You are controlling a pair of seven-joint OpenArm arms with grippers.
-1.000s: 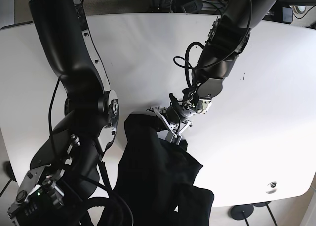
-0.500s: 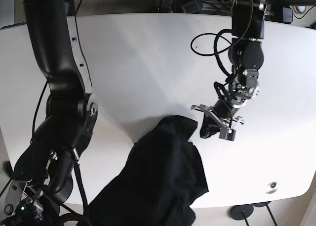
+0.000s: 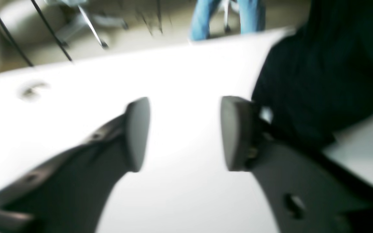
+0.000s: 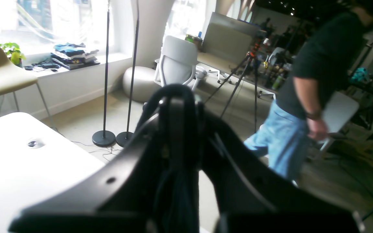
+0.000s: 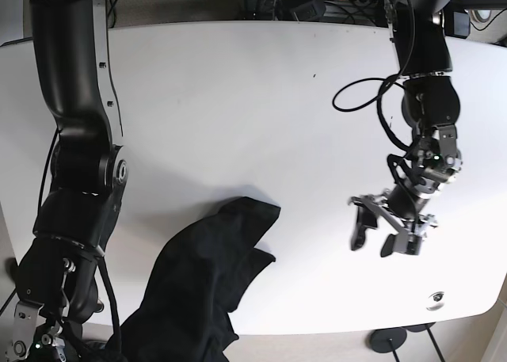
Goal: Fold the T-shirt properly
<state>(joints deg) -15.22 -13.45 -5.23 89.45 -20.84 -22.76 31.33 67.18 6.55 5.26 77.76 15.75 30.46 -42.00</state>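
Left claw (image 5: pixel 375 237) hangs over bare white tabletop (image 5: pixel 238 100), its two dark fingers (image 3: pixel 136 132) spread wide with nothing between them. Right claw (image 4: pixel 176 106) is pinched closed on dark cloth of the black T-shirt (image 5: pixel 214 283), which hangs down from the raised claw at the tabletop's near edge.

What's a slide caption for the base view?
Left gripper open above the white table, apart from the crumpled black T-shirt.

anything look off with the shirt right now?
Yes. The black T-shirt is bunched up and hangs from the raised right gripper instead of lying flat. The left gripper is open, clear of it.
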